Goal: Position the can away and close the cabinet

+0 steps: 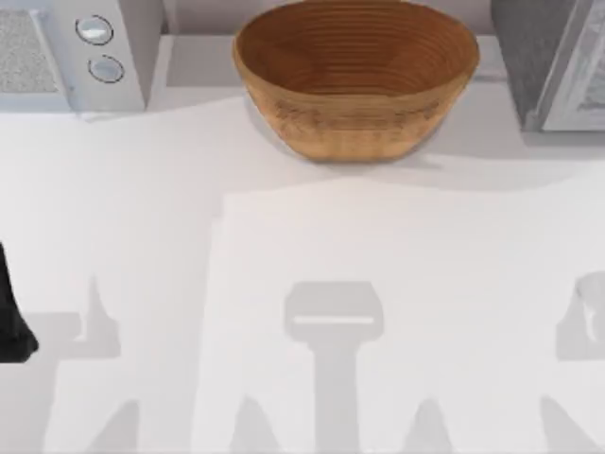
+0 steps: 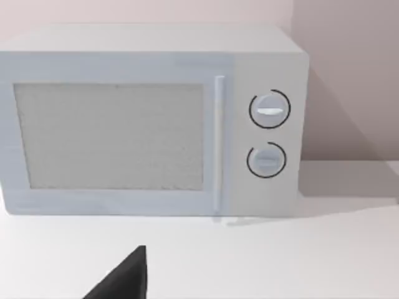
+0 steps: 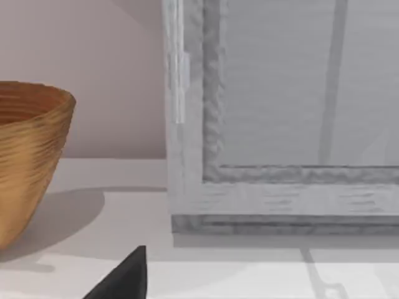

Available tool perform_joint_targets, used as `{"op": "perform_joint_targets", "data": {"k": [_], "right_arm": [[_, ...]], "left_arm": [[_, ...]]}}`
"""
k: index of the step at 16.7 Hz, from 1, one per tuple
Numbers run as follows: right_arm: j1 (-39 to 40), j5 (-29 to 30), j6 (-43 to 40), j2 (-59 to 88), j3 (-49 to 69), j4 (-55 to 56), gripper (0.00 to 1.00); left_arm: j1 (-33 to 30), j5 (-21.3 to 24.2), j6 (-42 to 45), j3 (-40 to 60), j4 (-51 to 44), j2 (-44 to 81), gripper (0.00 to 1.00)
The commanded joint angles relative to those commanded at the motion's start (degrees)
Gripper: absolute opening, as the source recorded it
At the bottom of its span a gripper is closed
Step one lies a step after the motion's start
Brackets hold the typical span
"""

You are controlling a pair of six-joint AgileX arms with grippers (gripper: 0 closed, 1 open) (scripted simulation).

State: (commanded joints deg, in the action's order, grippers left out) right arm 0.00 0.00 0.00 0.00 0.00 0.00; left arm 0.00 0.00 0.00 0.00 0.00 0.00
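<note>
The can is out of view. The pale grey cabinet stands at the table's back right corner. In the right wrist view its framed front panel rises close ahead, and I cannot tell whether its door is shut. My left gripper is a dark shape low at the table's left edge, and a dark tip of it points toward the microwave. A dark tip of my right gripper sits on the near side of the cabinet.
A white microwave with two round dials stands at the back left, door shut. A woven brown basket sits at the back centre, and the right wrist view catches its side. White tabletop spreads in front.
</note>
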Motion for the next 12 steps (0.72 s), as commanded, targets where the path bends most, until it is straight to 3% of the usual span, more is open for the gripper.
{"op": "perform_joint_targets", "data": {"k": [5, 12], "right_arm": [[-1.5, 0.92, -0.46, 1.11, 1.08, 2.89, 1.0], [-4.81, -0.3, -2.08, 16.93, 3.0, 19.9, 1.0]], "left_arm": [[0.0, 0.0, 0.0, 0.0, 0.0, 0.0, 1.0], [0.0, 0.0, 0.0, 0.0, 0.0, 0.0, 1.0]]}}
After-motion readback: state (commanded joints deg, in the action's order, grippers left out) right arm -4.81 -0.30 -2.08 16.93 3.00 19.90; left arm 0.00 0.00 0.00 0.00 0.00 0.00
